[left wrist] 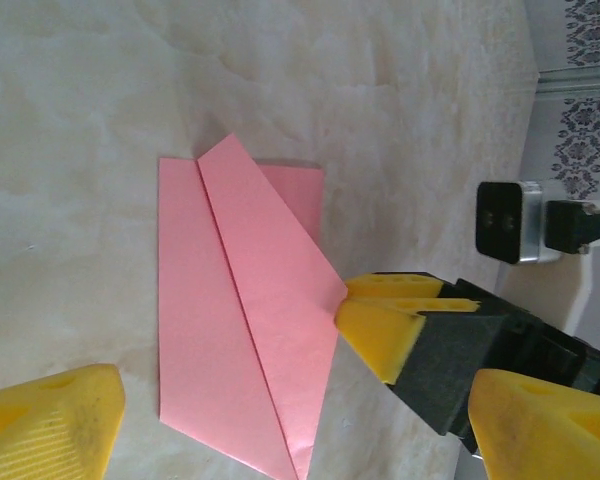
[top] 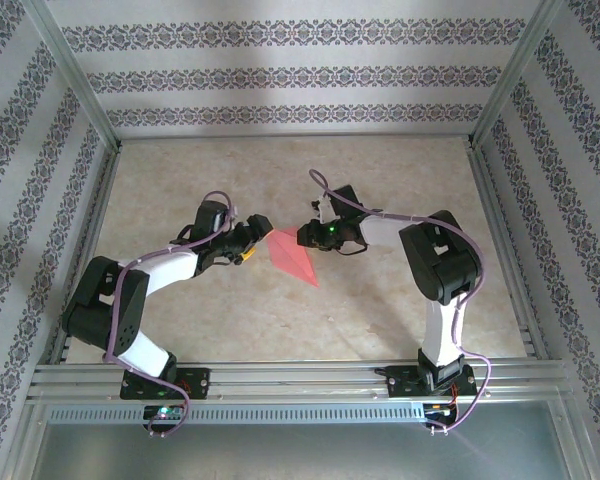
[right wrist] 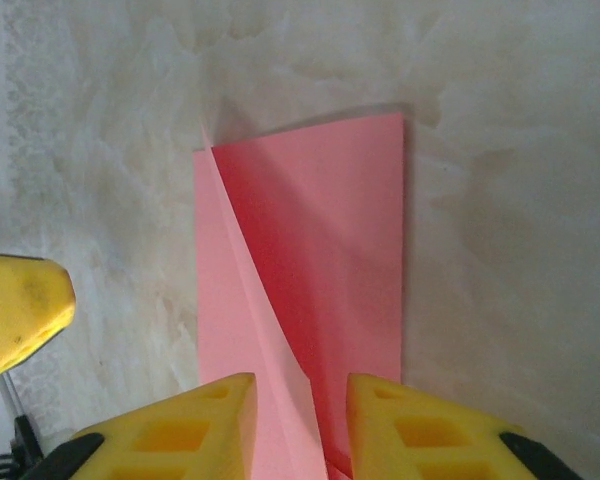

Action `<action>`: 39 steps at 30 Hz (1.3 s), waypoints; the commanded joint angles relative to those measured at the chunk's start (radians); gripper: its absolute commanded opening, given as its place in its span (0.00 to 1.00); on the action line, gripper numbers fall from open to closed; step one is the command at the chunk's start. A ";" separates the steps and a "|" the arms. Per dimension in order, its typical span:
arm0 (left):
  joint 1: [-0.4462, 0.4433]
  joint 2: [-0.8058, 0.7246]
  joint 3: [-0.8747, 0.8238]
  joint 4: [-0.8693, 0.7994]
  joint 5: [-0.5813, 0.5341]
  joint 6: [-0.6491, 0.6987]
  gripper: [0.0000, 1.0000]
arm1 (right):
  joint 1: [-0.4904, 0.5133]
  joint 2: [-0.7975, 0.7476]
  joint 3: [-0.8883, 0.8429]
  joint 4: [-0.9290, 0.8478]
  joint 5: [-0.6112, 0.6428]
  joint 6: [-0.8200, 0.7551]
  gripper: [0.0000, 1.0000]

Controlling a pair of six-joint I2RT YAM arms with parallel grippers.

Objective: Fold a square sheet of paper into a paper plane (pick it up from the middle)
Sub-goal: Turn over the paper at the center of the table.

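The pink-red sheet of paper [top: 294, 256] lies mid-table, folded into a pointed shape with a centre crease [left wrist: 250, 330]. One flap [right wrist: 265, 340] stands raised off the sheet. My right gripper [top: 304, 237] is at the paper's right corner; its yellow fingers [right wrist: 190, 430] are open a little, and the raised flap's edge runs between them [right wrist: 300, 425]. In the left wrist view that flap's corner touches the right gripper's fingertips [left wrist: 380, 320]. My left gripper [top: 259, 240] hovers at the paper's left side, wide open [left wrist: 300, 440], its fingers [left wrist: 45, 425] holding nothing.
The marble-patterned tabletop [top: 280, 180] is bounded by aluminium rails [top: 280, 380] in front and patterned walls [top: 280, 75] behind and at the sides. Both arms bend inward and meet at mid-table.
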 commanded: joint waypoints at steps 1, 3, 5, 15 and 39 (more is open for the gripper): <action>-0.016 0.020 0.001 0.062 0.013 -0.014 0.91 | -0.011 0.032 0.034 -0.005 -0.068 -0.029 0.27; -0.017 0.023 0.001 0.067 0.016 -0.014 0.93 | -0.011 0.042 0.038 -0.003 -0.082 -0.032 0.25; -0.018 0.027 0.000 0.078 0.027 -0.012 0.94 | -0.012 0.051 0.043 -0.001 -0.095 -0.034 0.20; -0.005 -0.064 0.106 -0.098 0.110 0.200 0.99 | -0.044 -0.068 -0.010 0.172 -0.204 0.072 0.03; -0.069 0.090 0.068 0.689 0.298 -0.187 0.60 | -0.095 -0.172 -0.108 0.759 -0.366 0.648 0.02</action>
